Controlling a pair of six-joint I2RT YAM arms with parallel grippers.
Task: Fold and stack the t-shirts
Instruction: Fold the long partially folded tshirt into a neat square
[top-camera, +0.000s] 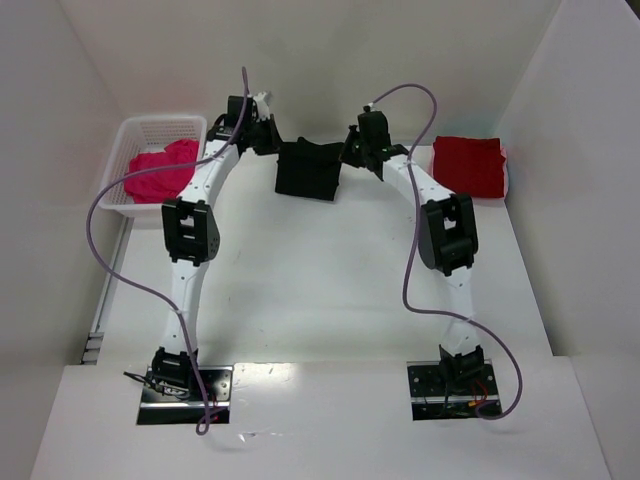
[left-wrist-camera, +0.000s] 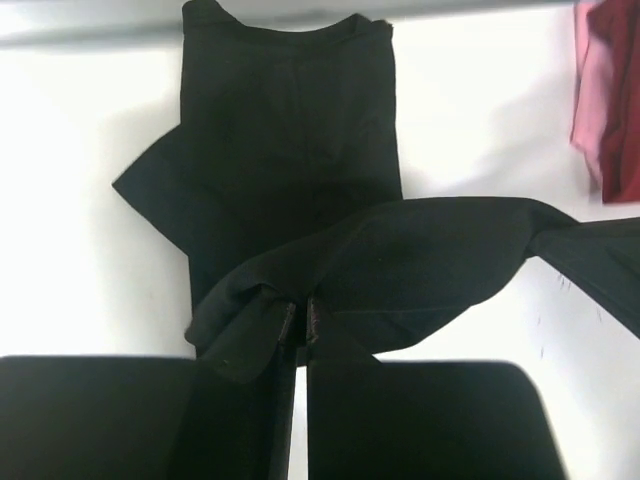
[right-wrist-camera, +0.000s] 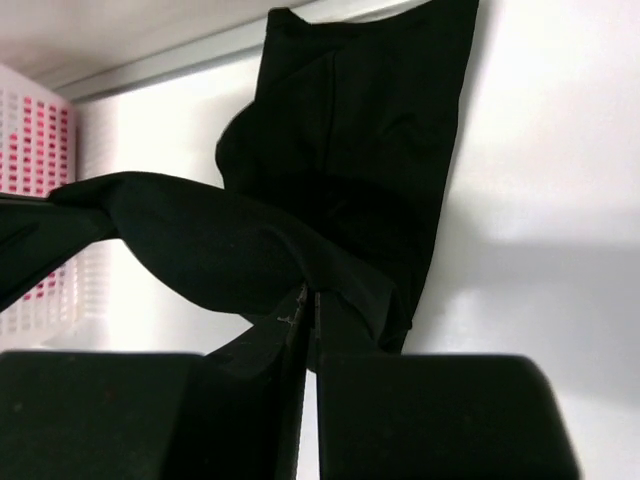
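The black t-shirt (top-camera: 310, 170) lies partly folded at the far middle of the table, its near edge lifted between both grippers. My left gripper (top-camera: 268, 138) is shut on the shirt's left corner (left-wrist-camera: 300, 320). My right gripper (top-camera: 352, 152) is shut on its right corner (right-wrist-camera: 312, 305). The rest of the black shirt lies flat beyond the fingers in both wrist views (left-wrist-camera: 290, 130) (right-wrist-camera: 370, 130). The dark red t-shirt (top-camera: 470, 165) lies folded at the far right. The magenta-pink t-shirt (top-camera: 160, 170) lies crumpled in the basket.
The white mesh basket (top-camera: 160, 127) stands at the far left, also seen in the right wrist view (right-wrist-camera: 40, 150). White walls enclose the table at back and sides. The red shirt shows at the left wrist view's right edge (left-wrist-camera: 610, 100).
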